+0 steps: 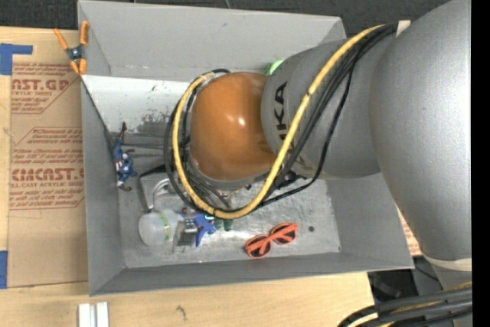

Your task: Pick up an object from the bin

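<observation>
My gripper (187,220) pokes out as a dark part from under the arm's orange cover, low in the bin's front left area. A small blue thing (202,224) lies right against it, on its right side. Just to its left rests a pale, translucent rounded thing (153,229), with a clear plastic piece (159,192) behind that. A pair of red-orange toy glasses (272,240) lies flat on the bin floor near the front wall, to the right of the gripper and apart from it.
A small blue figure (121,165) stands against the bin's left wall. A bit of something green (274,67) peeks out behind the arm at the back. The arm and its orange cover hide the bin's middle.
</observation>
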